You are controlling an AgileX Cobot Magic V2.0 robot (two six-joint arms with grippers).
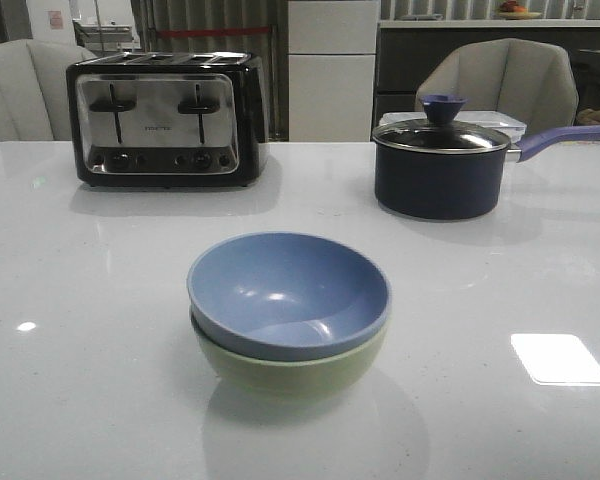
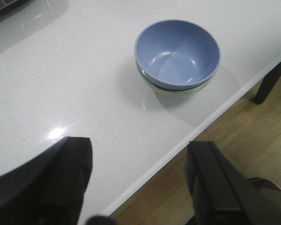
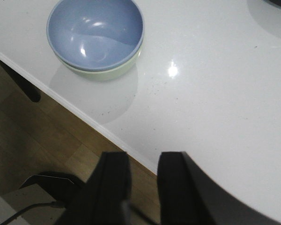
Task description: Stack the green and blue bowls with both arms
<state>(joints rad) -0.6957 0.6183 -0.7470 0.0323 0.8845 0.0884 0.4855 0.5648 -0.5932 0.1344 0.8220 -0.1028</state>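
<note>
blue bowl point(image 1: 289, 291) nested in green bowl point(image 1: 290, 372) — upright

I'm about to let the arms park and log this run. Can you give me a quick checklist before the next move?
1. Blue bowl nested inside green bowl: ok.
2. Stack level: slight tilt, cannot tell if fully seated.
3. Left gripper empty, jaws wide apart: ok.
4. Right gripper empty, narrow gap: ok.
5. Both grippers clear of the stack: ok.
6. Saucepan and toaster apart from the bowls: ok.
</note>
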